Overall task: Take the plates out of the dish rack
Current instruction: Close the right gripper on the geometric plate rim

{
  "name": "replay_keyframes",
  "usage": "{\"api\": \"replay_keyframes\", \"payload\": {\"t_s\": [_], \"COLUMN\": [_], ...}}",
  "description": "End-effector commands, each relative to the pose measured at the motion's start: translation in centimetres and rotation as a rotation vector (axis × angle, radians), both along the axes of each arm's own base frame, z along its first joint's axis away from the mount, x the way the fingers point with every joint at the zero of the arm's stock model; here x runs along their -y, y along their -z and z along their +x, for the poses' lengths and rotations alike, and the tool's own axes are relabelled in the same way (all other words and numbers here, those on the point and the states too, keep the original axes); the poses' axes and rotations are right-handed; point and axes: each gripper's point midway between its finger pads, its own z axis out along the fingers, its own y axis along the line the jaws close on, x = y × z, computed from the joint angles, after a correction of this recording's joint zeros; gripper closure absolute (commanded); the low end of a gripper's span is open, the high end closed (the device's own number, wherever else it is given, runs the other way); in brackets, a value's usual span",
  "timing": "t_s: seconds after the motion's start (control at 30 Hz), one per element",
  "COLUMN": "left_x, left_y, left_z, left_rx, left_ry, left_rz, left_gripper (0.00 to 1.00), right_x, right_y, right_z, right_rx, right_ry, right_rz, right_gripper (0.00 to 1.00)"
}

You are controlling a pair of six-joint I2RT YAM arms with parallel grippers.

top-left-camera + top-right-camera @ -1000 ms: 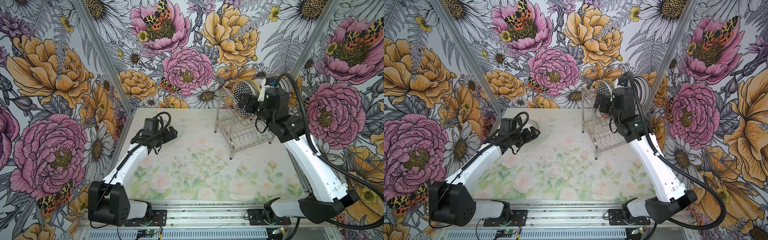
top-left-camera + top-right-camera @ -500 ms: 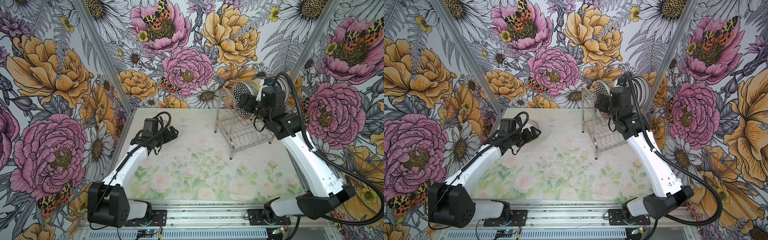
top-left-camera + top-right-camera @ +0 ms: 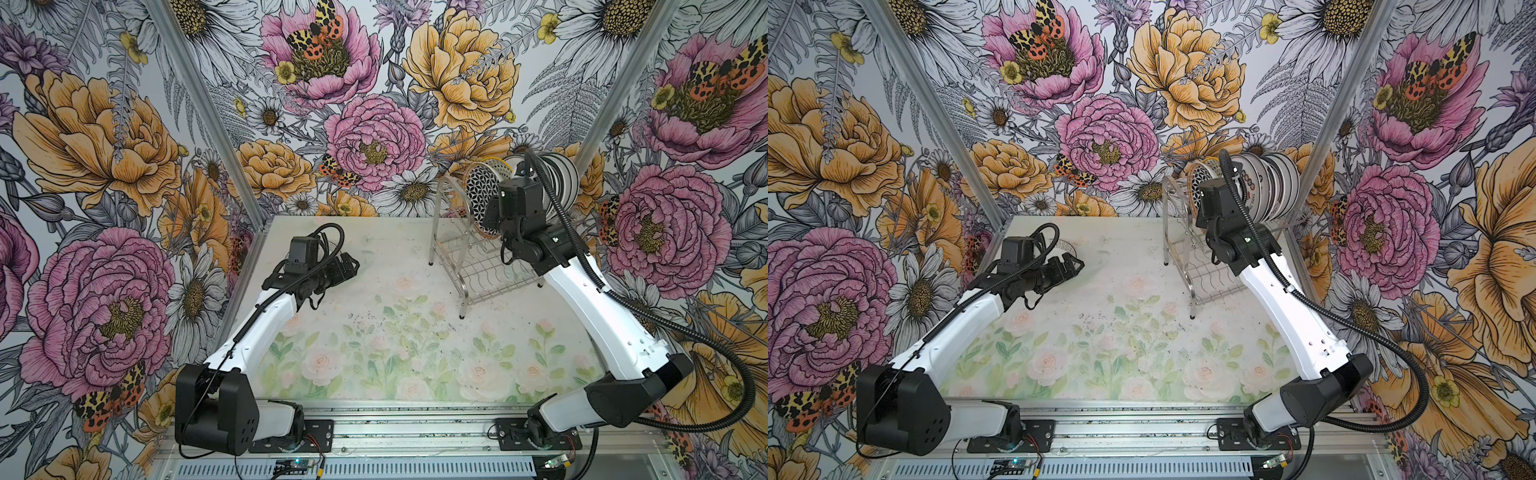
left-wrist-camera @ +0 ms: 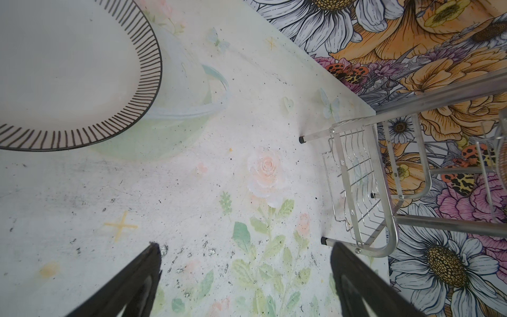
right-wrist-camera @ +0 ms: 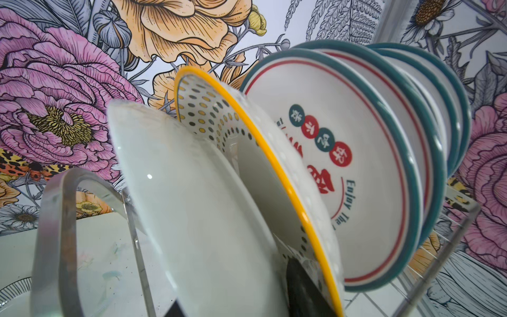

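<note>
The dish rack (image 3: 478,270) stands at the far right of the surface (image 3: 374,332), with plates (image 5: 370,164) upright in its upper tier. The right end effector (image 3: 490,218) straddles the front lattice plate (image 3: 478,187); whether it pinches the plate, I cannot tell. The left end effector (image 4: 243,245) gapes wide near a striped plate (image 4: 68,68) lying flat.

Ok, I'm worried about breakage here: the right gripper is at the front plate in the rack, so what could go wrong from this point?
1. One finger of the right gripper sits in the narrow gap between the front plate and the yellow-rimmed plate. Lifting could drag or knock that neighbour against the teal-rimmed plates.
2. Any hold seems to be only near the plate's edge, so it might slip or swing into the arched loop of the dish rack.
</note>
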Motion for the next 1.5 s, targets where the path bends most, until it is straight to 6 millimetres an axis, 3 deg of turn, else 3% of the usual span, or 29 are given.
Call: {"api": "replay_keyframes", "payload": {"t_s": [0.0,0.17,0.33,0.47,0.7,0.87,1.47], "left_x": [0.7,0.9,1.0,1.1,1.3,1.5,3.1], "left_y": [-1.0,-0.9,-0.7,-0.7,-0.7,-0.3,0.3], "left_z": [0.6,0.5,0.4,0.5,0.6,0.7,1.0], "left_rx": [0.037,0.033,0.027,0.025,0.022,0.012,-0.002], "left_ry": [0.031,0.043,0.045,0.048,0.055,0.06,0.103], "left_rz": [-0.005,-0.014,-0.012,-0.018,-0.02,-0.017,-0.01], "left_gripper": [0.04,0.04,0.03,0.03,0.03,0.03,0.03], "right_x": [0.4,0.6,0.8,0.7,0.2,0.1,1.7], "right_y": [0.2,0.4,0.7,0.7,0.8,0.5,-6.4], "right_z": [0.3,0.6,0.9,0.8,0.8,0.8,0.2], "right_rx": [-0.01,-0.014,-0.02,-0.017,-0.009,0.002,0.181], "right_ry": [0.045,0.075,0.086,0.074,0.035,0.025,0.034], "right_rz": [-0.072,-0.115,-0.141,-0.142,-0.146,-0.141,-0.137], "right_gripper": [0.58,0.63,0.77,0.8,0.96,1.0,1.0]}}
